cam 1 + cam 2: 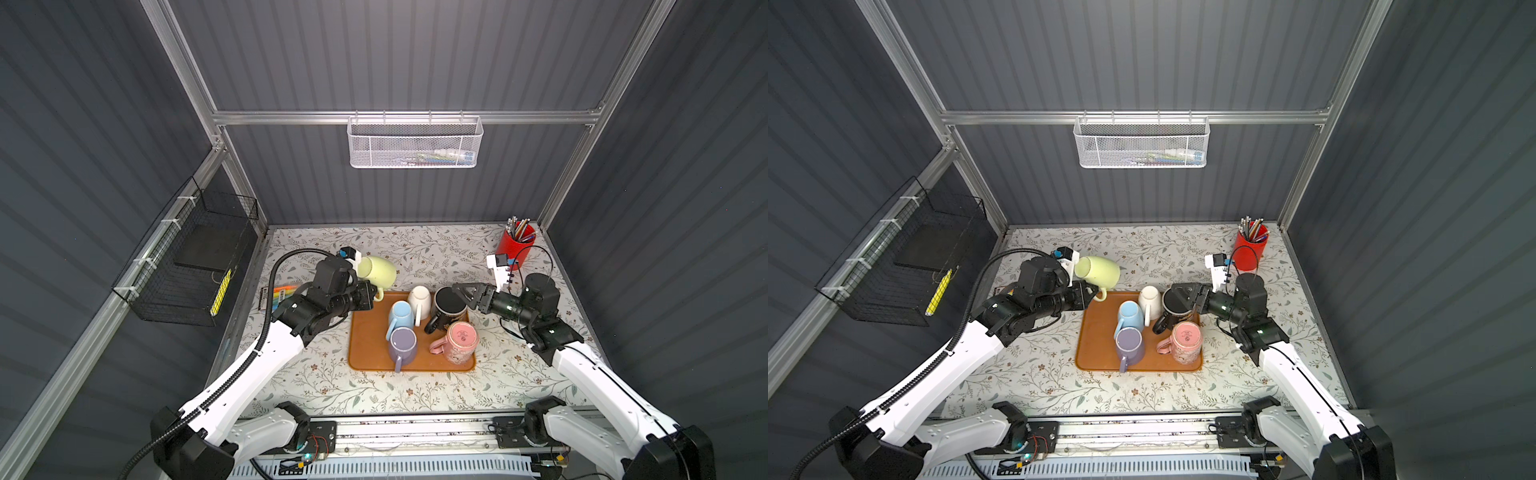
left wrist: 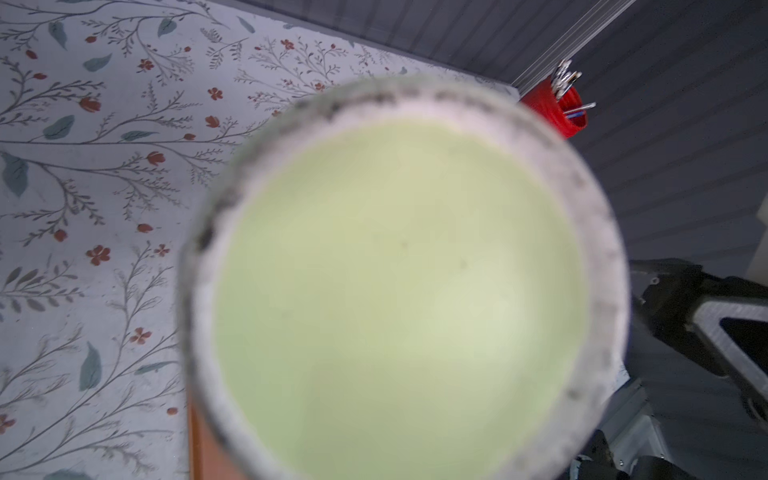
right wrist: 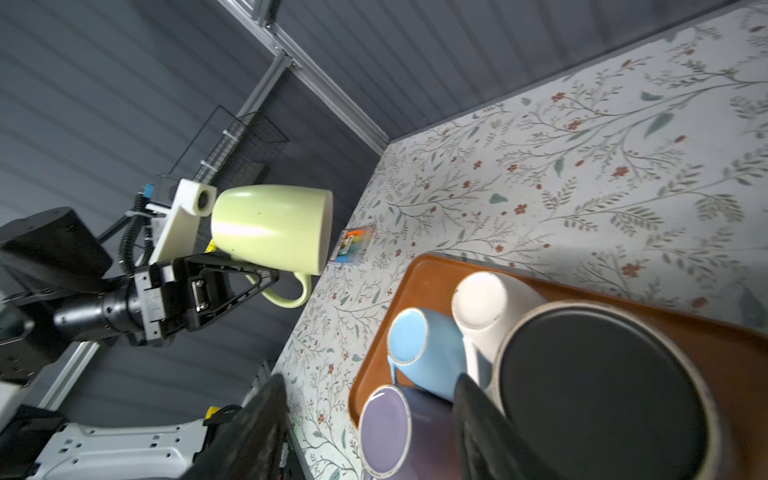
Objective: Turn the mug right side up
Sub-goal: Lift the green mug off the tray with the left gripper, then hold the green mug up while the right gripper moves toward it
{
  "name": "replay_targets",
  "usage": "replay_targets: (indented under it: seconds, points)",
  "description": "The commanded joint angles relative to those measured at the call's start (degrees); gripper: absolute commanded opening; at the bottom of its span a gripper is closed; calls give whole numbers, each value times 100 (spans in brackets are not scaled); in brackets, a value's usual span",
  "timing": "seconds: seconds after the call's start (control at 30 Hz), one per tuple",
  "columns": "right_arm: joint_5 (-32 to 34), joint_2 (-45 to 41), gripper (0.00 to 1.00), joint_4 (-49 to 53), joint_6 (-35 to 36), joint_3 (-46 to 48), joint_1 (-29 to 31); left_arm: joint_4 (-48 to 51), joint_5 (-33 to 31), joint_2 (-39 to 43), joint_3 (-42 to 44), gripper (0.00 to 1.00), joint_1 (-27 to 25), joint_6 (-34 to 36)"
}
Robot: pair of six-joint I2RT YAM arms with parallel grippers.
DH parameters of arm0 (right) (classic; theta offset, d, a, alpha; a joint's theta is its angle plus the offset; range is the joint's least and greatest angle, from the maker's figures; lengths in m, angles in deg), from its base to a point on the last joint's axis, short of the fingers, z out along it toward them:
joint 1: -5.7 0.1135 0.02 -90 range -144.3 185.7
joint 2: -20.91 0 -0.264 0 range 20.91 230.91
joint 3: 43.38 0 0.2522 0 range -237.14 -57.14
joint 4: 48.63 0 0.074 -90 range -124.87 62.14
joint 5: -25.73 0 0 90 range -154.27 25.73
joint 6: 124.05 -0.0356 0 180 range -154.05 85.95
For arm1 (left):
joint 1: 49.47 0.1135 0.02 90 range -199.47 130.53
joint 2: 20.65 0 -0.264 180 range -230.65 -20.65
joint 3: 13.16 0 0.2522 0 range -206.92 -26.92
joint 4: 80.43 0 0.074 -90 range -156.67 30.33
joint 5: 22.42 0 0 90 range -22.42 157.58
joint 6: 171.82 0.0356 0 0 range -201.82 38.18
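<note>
A pale green mug (image 1: 376, 272) (image 1: 1100, 272) hangs on its side above the table's left rear. My left gripper (image 1: 369, 296) (image 1: 1089, 291) (image 3: 259, 279) is shut on its handle. The mug's base (image 2: 395, 299) faces the left wrist camera and fills that view, hiding the jaws. Its mouth points away from the left arm. My right gripper (image 1: 463, 293) (image 1: 1179, 293) (image 3: 365, 432) stands open and holds nothing, well above the base of an upside-down black mug (image 1: 449, 309) (image 3: 602, 395).
An orange-brown tray (image 1: 365, 332) carries upside-down blue (image 1: 401, 313), white (image 1: 419, 299), purple (image 1: 402, 343) and pink (image 1: 461, 338) mugs beside the black one. A red pencil cup (image 1: 519, 243) stands back right. A colourful packet (image 3: 353, 245) lies left of the tray.
</note>
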Motion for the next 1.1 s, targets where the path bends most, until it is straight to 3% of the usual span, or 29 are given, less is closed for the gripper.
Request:
replay_targets:
  seconds: [0.0, 0.3, 0.73, 1.07]
  points:
    - [-510, -117, 63, -972, -309, 115, 47, -1135, 510, 100, -216, 0, 33, -220]
    - [-1452, 399, 63, -2446, -1031, 93, 91, -2556, 1260, -288, -241, 0, 43, -634]
    - [-1793, 1117, 71, -3434, -1468, -318, 227, -3939, 1917, -874, -554, 0, 47, -1051]
    - [-2003, 1760, 62, -4640, -2205, -651, 249, -4576, 2289, -1140, -690, 0, 51, -1244]
